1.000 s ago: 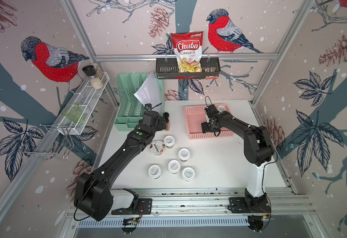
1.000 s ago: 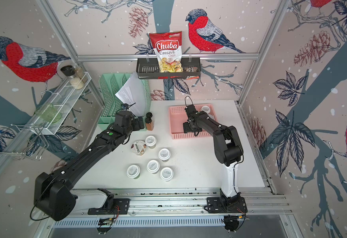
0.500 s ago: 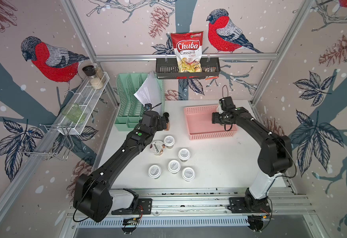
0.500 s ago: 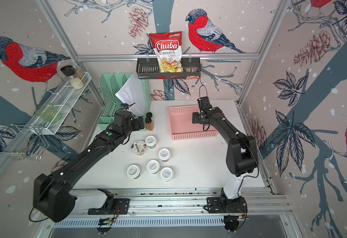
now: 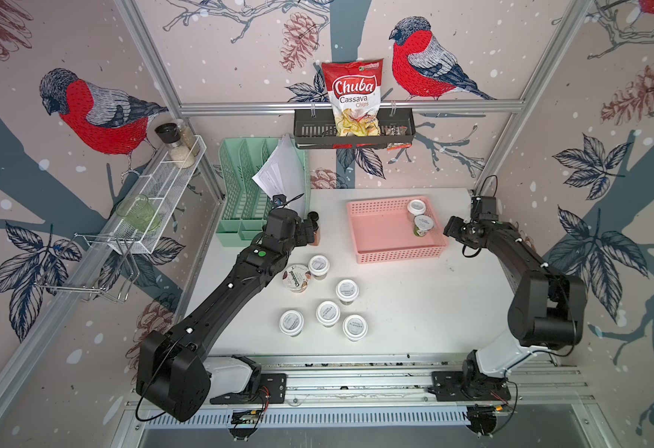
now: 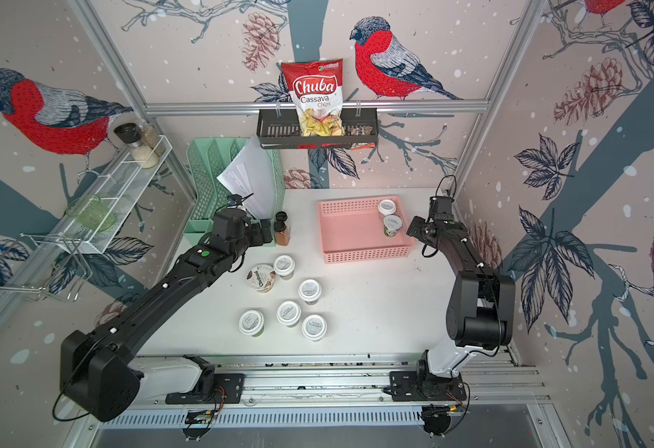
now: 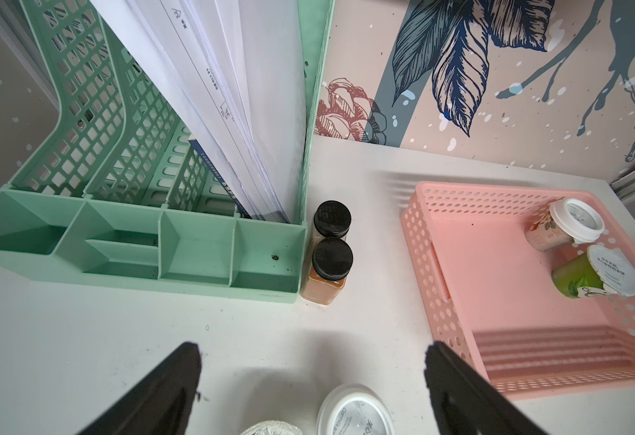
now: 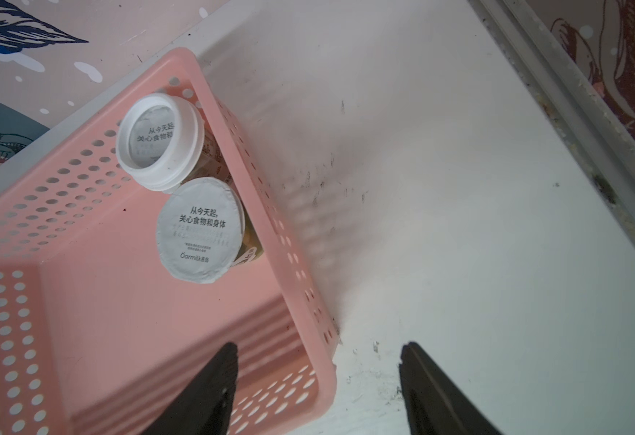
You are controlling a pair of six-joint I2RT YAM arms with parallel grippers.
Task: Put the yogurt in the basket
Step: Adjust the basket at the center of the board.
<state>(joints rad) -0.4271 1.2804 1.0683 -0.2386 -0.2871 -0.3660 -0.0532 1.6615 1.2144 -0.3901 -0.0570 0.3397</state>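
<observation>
Beside the salmon-pink perforated plastic basket, right gripper has withdrawn, jaws wide, empty; two white-lidded clear yogurt jars in, six to go.

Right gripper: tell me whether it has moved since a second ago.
Yes. The right gripper has drawn off the basket toward the robot's right, now just outside its wall.

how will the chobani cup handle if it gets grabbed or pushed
Chobani cup looks wider than the jar beside it, so it probably needs wide jaws. Being broad, it seems unlikely to tip. Pushing it may nudge that jar.
</observation>
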